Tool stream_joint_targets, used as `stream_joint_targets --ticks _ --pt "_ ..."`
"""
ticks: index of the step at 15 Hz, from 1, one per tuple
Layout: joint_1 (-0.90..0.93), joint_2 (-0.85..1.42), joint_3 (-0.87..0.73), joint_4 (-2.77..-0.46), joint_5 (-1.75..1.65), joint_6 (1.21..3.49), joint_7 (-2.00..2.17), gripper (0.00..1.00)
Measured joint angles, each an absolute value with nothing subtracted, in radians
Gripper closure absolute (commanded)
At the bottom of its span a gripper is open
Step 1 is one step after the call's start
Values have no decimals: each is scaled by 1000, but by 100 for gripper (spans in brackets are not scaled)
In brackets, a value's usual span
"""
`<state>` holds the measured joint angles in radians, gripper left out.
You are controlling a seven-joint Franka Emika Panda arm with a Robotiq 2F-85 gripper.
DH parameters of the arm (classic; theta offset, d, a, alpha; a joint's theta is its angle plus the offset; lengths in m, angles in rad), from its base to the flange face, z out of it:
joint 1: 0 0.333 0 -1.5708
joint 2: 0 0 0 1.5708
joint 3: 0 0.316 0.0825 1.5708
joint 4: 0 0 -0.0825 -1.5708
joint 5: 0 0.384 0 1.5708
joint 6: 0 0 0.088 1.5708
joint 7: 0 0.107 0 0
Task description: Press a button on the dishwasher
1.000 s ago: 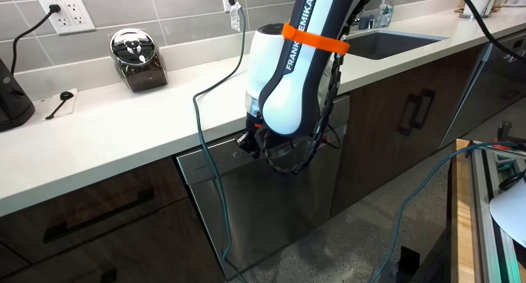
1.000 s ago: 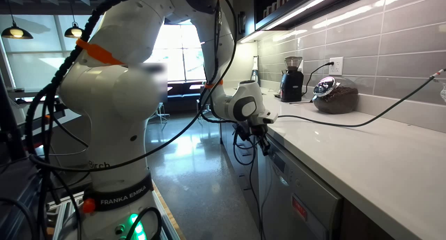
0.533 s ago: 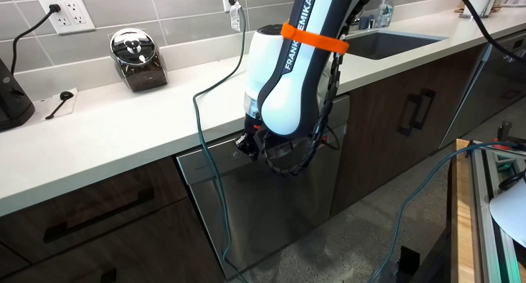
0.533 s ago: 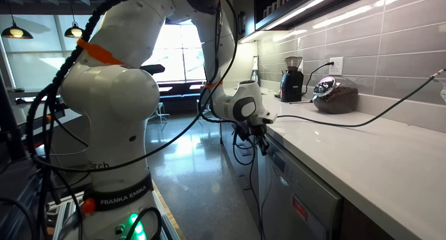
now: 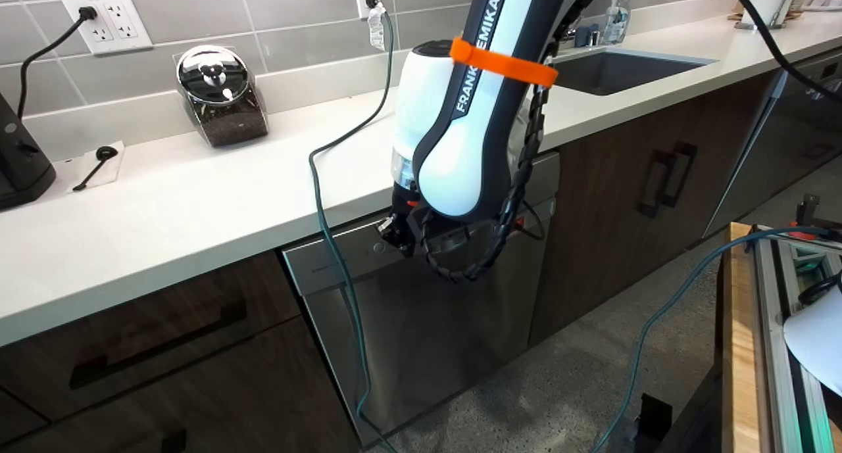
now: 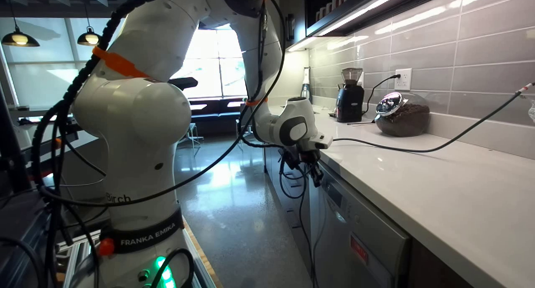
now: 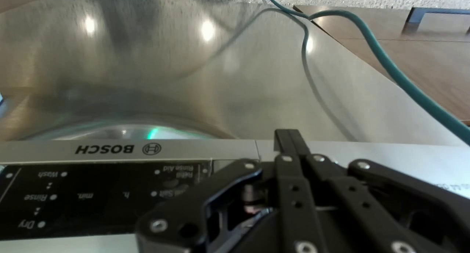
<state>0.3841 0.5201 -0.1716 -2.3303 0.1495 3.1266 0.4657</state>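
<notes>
In an exterior view, the dishwasher (image 5: 434, 328) is standing beneath the near edge of the countertop (image 5: 197, 190), between wooden drawers (image 5: 164, 315) at left and a wooden cabinet (image 5: 612, 210) at right. The gripper (image 7: 292, 137) is hanging before the control strip (image 7: 227, 150), black fingers (image 7: 283, 144) lying together; the wrist view is leaving unclear whether they are touching it. At left, a chrome-lidded jar (image 5: 223, 104) is sitting on the countertop's far side.

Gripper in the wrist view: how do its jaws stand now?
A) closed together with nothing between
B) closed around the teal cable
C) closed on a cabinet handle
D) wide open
A: the gripper has its jaws meeting side by side with no visible gap, while the teal cable runs apart from them.
</notes>
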Motion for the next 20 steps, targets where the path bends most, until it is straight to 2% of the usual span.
stream_joint_targets --ticks 13,20 --pt "402 524 -191 -2325 150 3127 467 100" --pt "533 546 -295 -2333 182 3157 505 100"
